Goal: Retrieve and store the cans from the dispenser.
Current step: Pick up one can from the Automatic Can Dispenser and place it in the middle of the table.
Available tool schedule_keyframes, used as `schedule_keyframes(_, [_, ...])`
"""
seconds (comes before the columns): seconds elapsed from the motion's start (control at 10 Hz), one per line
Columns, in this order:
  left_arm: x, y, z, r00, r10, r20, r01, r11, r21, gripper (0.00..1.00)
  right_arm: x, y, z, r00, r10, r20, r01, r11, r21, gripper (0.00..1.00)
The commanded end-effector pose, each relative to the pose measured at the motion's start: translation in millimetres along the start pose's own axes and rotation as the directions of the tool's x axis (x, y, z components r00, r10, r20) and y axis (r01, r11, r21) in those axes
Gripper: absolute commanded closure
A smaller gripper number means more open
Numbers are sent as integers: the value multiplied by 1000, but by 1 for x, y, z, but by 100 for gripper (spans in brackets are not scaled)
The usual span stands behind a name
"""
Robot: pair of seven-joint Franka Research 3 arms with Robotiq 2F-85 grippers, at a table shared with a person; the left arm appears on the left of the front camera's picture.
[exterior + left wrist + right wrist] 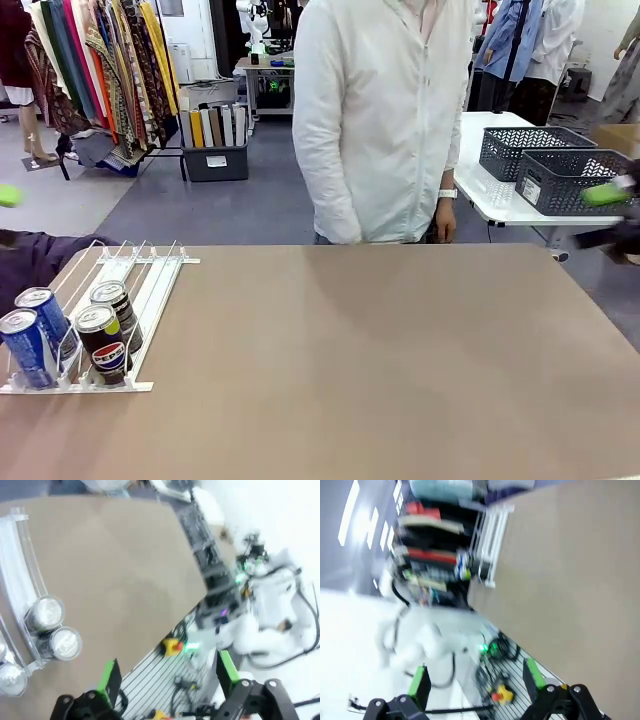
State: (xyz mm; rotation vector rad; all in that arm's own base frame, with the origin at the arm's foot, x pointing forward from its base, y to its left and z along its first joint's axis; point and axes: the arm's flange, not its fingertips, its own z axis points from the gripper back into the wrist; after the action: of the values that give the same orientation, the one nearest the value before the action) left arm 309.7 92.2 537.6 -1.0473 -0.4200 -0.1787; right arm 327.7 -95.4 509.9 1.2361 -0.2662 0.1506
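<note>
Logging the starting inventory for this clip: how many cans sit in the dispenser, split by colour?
Blue cans: 2
Black cans: 2
Total in the dispenser: 4

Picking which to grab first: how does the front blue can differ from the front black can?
The front blue can has a blue body; the front black can is black with a greenish band and a round logo. The blue can stands in a lane farther left on the dispenser than the black can. Both stand upright, silver-topped, at the near end.
</note>
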Motion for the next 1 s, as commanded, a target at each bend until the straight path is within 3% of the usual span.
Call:
schedule_keyframes(0.0, [-15,72,26,982,125,144,-109,988,-111,0,-24,-66,52,932,-141,333,75,976,205,0])
schedule_keyframes(0.2, [-51,121,64,933,209,294,-150,966,-211,0,-54,-109,88,843,-223,489,74,949,305,0])
schedule_keyframes(0.3, [-66,136,76,900,246,359,-165,956,-241,0,-60,-120,90,820,-258,511,95,941,324,0])
schedule_keyframes(0.4, [-75,143,78,885,266,381,-186,954,-233,0,-57,-127,80,830,-265,491,129,947,293,0])
schedule_keyframes(0.5, [-70,130,81,915,251,316,-200,962,-185,0,-75,-119,107,824,-296,484,170,943,287,0])
schedule_keyframes(0.9, [-70,130,81,915,251,316,-200,962,-185,0,-75,-119,107,824,-296,484,170,943,287,0])
